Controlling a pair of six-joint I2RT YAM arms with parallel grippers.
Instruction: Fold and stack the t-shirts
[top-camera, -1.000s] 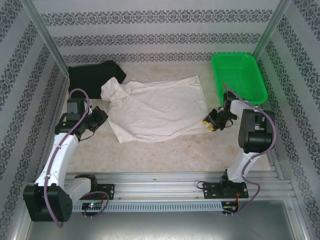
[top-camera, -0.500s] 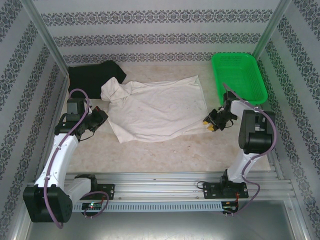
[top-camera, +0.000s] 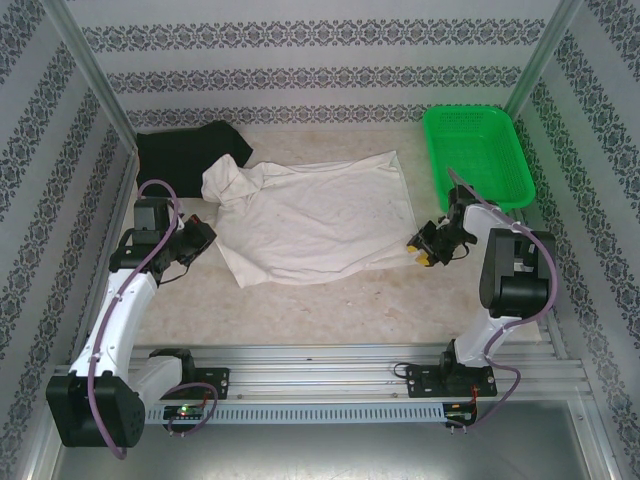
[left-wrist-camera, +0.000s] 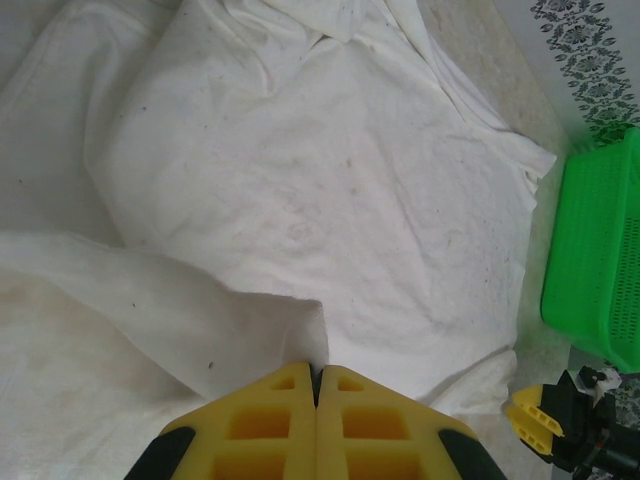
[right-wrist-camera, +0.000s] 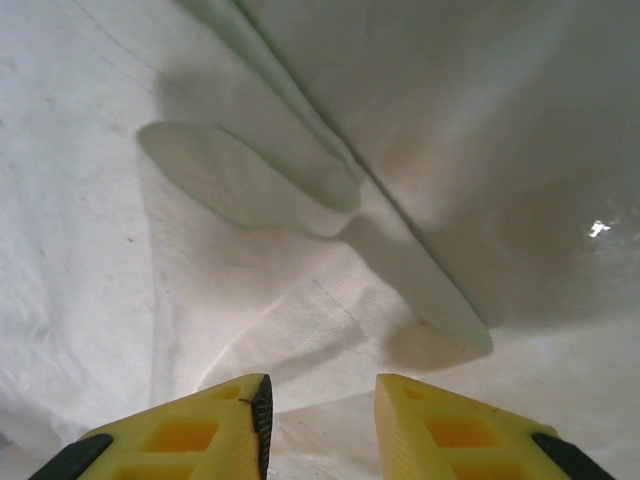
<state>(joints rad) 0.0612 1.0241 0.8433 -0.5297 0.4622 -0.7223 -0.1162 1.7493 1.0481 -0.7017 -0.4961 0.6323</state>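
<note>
The cream t-shirt (top-camera: 315, 220) lies spread across the middle of the table, its left side bunched. Behind it at the back left sits the crumpled black t-shirt (top-camera: 185, 150). My left gripper (top-camera: 205, 237) is at the cream shirt's left edge. In the left wrist view its jaws (left-wrist-camera: 316, 372) are shut, with a raised fold of the cream t-shirt (left-wrist-camera: 300, 200) running into the tips. My right gripper (top-camera: 420, 245) is at the shirt's near right corner. It stands open (right-wrist-camera: 320, 395), and the cream hem (right-wrist-camera: 330, 310) lies just beyond the fingertips.
A green mesh basket (top-camera: 478, 152) stands at the back right, close behind the right arm; it shows too in the left wrist view (left-wrist-camera: 600, 260). Patterned walls enclose the table on three sides. Bare tabletop (top-camera: 340, 300) lies in front of the shirt.
The right arm's elbow has shifted slightly to the right while its gripper stays at the shirt's corner. The left arm and both shirts have not moved.
</note>
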